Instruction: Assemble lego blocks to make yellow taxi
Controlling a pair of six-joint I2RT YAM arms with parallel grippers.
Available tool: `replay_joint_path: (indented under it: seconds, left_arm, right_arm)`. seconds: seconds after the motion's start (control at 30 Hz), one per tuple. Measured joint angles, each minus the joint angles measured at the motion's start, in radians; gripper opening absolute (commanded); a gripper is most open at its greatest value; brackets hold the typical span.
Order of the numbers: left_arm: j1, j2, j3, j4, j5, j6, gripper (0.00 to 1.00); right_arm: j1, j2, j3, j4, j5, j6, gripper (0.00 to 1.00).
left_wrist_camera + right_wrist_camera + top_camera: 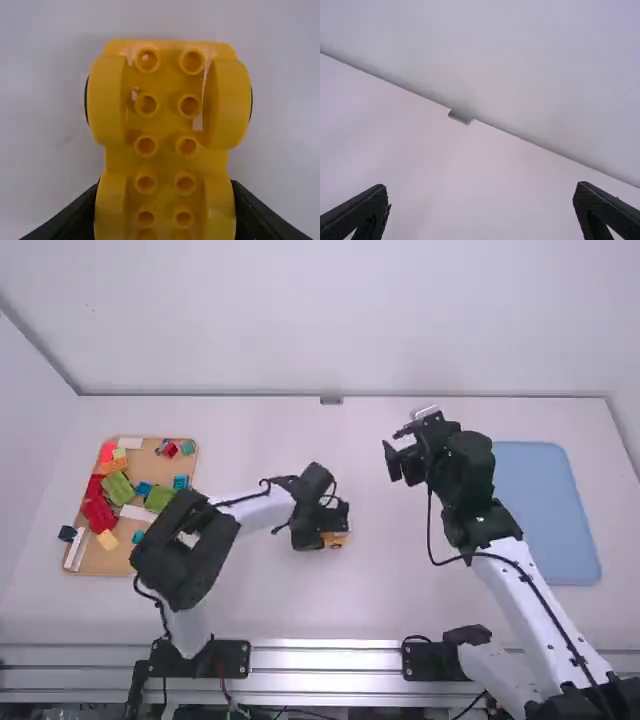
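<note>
Left gripper [166, 200], centre, clamps yellow base [167, 125], studs bare; right gripper [480, 192], upper right of centre, is wide apart, empty; blocks [117, 488] on tray [95, 565], left, apparently remain for bodywork.

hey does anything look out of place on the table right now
A dark block looks stray: it sits at the brown tray's left edge, seemingly past the rim, while the other blocks there lie within it.

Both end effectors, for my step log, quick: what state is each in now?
Left end effector: closed on the yellow car base.
Right end effector: open, fingers wide apart, holding nothing.
</note>
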Motion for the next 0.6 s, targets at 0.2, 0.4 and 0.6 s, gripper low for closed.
replay_joint_path:
  seconds: [0.2,0.4,0.6]
  left_arm:
    - [0.0,0.026,0.041,-0.001,-0.02,0.0,0.99]
    - [0.001,0.025,0.041,-0.005,-0.026,-0.003,0.99]
    - [0.052,-0.101,0.041,-0.088,0.009,0.009,0.99]
  right_arm:
    - [0.0,0.0,0.0,0.0,0.0,0.0,0.98]
    - [0.0,0.0,0.0,0.007,0.001,-0.002,0.98]
    - [0.0,0.0,0.0,0.021,0.001,0.0,0.98]
